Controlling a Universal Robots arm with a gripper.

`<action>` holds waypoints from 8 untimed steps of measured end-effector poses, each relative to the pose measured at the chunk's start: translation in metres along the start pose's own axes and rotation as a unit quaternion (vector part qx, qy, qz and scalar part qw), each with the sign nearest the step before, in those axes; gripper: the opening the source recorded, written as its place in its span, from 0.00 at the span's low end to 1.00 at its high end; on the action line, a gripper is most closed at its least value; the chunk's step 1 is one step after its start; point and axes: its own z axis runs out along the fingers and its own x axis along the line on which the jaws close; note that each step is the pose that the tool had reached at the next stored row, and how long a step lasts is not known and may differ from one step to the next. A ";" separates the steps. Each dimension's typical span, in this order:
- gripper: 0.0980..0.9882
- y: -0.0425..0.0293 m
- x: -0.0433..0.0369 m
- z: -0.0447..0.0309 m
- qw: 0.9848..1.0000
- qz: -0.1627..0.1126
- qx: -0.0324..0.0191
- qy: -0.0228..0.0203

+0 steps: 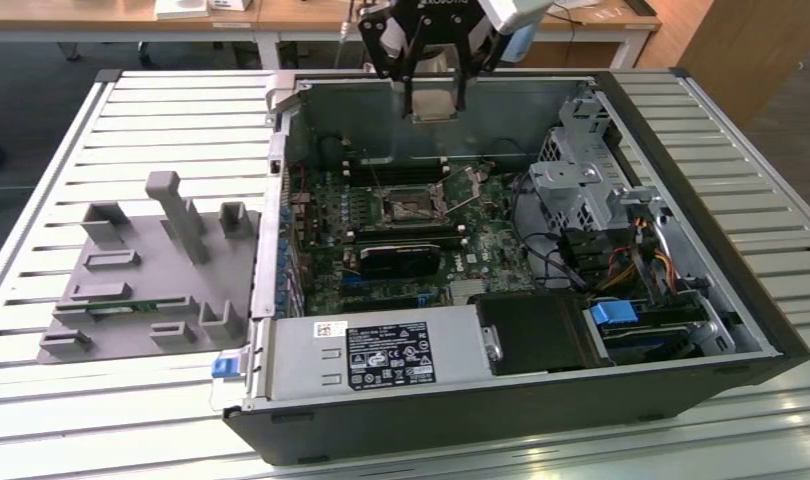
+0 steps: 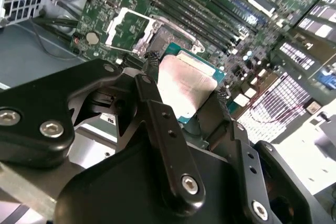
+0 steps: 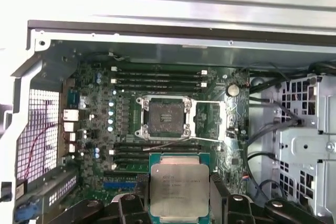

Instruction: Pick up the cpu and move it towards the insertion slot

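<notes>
My gripper (image 1: 432, 108) is shut on the cpu (image 1: 432, 99), a small flat square chip with a silver top, held by two opposite edges. In both wrist views the chip (image 2: 185, 83) (image 3: 179, 186) sits between my black fingers (image 2: 157, 114). It hangs in the air over the open computer case, near its back wall. The insertion slot (image 1: 408, 206) (image 3: 164, 117) is a square socket with a shiny metal frame and a dark centre on the green motherboard, and its lid is swung open. The chip is apart from the socket (image 2: 165, 38), well above it.
A grey plastic tray (image 1: 138, 270) with upright blocks lies on the slatted table at the exterior view's left. Inside the case (image 1: 285, 130), long black memory slots (image 3: 157, 80) flank the socket. A black module (image 1: 398, 260), a power supply (image 1: 365, 355) and a metal drive cage (image 1: 592, 185) stand around the board.
</notes>
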 end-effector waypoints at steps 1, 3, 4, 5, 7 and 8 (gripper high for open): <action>0.50 0.0023 0.0000 0.0010 1.000 0.000 0.000 0.001; 0.50 0.0067 0.0000 0.0031 1.000 0.000 0.001 0.003; 0.50 0.0090 0.0000 0.0042 1.000 0.000 0.001 0.004; 0.50 0.0109 0.0000 0.0053 1.000 0.000 0.002 0.005; 0.50 0.0145 0.0000 0.0074 1.000 0.000 0.002 0.007; 0.50 0.0163 0.0001 0.0084 1.000 0.000 0.002 0.008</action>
